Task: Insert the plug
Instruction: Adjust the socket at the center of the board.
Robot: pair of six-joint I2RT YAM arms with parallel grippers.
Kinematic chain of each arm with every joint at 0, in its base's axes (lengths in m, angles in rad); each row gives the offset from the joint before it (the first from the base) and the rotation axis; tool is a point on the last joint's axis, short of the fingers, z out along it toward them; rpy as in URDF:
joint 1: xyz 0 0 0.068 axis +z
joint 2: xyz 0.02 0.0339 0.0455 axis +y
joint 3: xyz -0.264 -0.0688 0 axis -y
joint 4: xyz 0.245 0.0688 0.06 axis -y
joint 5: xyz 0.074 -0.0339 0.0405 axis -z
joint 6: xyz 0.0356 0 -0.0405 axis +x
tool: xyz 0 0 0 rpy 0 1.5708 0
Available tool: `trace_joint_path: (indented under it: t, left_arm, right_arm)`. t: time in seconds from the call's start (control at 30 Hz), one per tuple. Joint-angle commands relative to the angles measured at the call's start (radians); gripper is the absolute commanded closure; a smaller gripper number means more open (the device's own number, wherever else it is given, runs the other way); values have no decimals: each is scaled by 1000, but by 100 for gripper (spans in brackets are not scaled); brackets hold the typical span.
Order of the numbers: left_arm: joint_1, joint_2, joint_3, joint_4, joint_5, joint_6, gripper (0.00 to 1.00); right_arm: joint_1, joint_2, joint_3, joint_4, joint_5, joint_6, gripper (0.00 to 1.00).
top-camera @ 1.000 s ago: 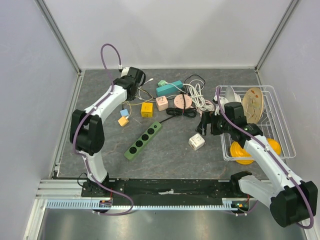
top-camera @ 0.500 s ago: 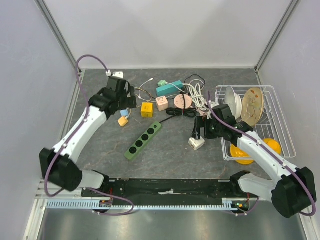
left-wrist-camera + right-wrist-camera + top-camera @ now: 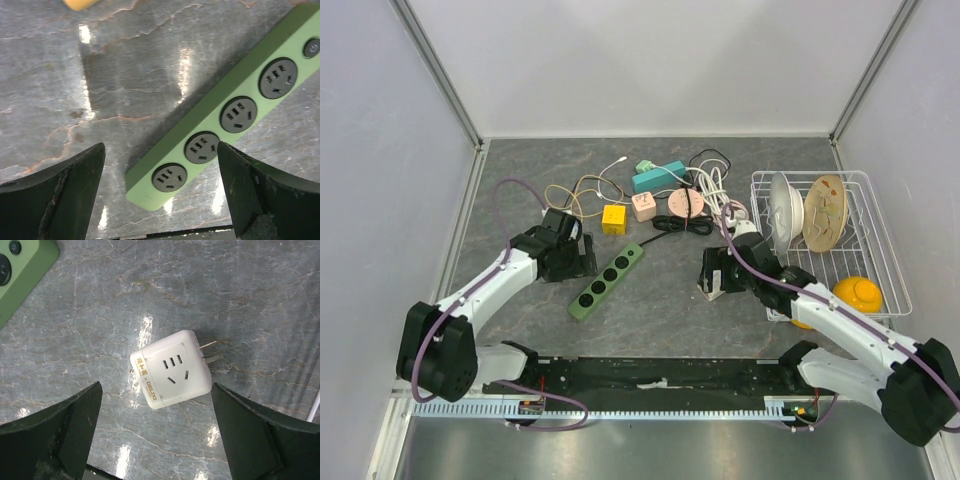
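Left of centre on the worktop (image 3: 660, 320), the left fingers (image 3: 60, 200) stand wide apart above the near end of the green four-socket power strip (image 3: 227, 117), which lies diagonally. Right of centre, the right fingers (image 3: 55, 435) are likewise apart, flanking the white cube plug adapter (image 3: 170, 369) without touching it, its prongs bare.

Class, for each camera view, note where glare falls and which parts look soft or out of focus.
Left wrist: glare streaks on the stone table, green power strip sharp, fingers of the left tool dark and soft-edged. Right wrist: a glare patch beside the sharp white adapter, fingers of the right tool soft-edged. Top external: even light, soft shadows, no strong glare.
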Motion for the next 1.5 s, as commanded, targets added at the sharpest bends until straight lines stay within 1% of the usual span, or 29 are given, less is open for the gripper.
trace_joint_path:
  t: [0.0, 0.07, 0.13, 0.17, 0.23, 0.27, 0.33, 0.43, 0.5, 0.63, 0.77, 0.93, 1.03, 1.2, 1.33, 1.37, 1.43, 1.47]
  left_arm:
    - [-3, 31, -19, 103, 172, -46, 1]
    - [-9, 39, -34, 122, 210, -46, 1]
    - [-27, 46, -45, 137, 246, -51, 1]
    - [-35, 55, -48, 142, 252, -55, 1]
    - [-58, 68, -54, 152, 253, -63, 1]
    - [-67, 86, -54, 156, 255, -72, 1]
    - [-93, 101, -54, 168, 259, -83, 1]
    - [-137, 128, -47, 174, 263, -104, 1]
    - [-167, 137, -39, 182, 259, -124, 1]
    - [-203, 141, -33, 209, 273, -173, 1]
    - [-240, 158, -8, 234, 293, -207, 1]
    - [-268, 155, 6, 251, 310, -230, 1]
    - [-268, 134, 10, 225, 296, -223, 1]
    - [-268, 53, 6, 180, 252, -209, 1]
    - [-266, 0, 4, 156, 223, -204, 1]
    - [-266, -10, 6, 154, 218, -204, 1]
    - [-266, -36, 10, 151, 212, -204, 1]
    - [-266, -44, 12, 148, 200, -203, 1]
  right_arm:
    - [47, -93, -69, 111, 130, 135, 2]
    - [90, -132, -93, 128, 179, 171, 2]
    - [137, -162, -126, 138, 248, 247, 2]
    - [189, -187, -133, 137, 332, 277, 2]
    - [243, -201, -146, 120, 418, 361, 2]
    - [292, -198, -147, 114, 503, 384, 2]
    - [332, -178, -147, 97, 575, 473, 2]
    - [380, -94, -120, 42, 671, 611, 2]
    - [414, -23, -88, 7, 732, 669, 2]
    - [461, 110, -26, -39, 793, 758, 2]
    - [477, 185, -3, -26, 825, 824, 2]
    - [475, 288, 32, -21, 876, 903, 8]
    - [474, 362, 55, -27, 892, 953, 10]
    - [478, 437, 83, -27, 903, 969, 14]
    - [480, 468, 92, -27, 938, 940, 21]
    - [478, 469, 97, -26, 945, 933, 25]
    - [480, 477, 101, -26, 957, 918, 29]
    - [478, 480, 103, -24, 960, 910, 33]
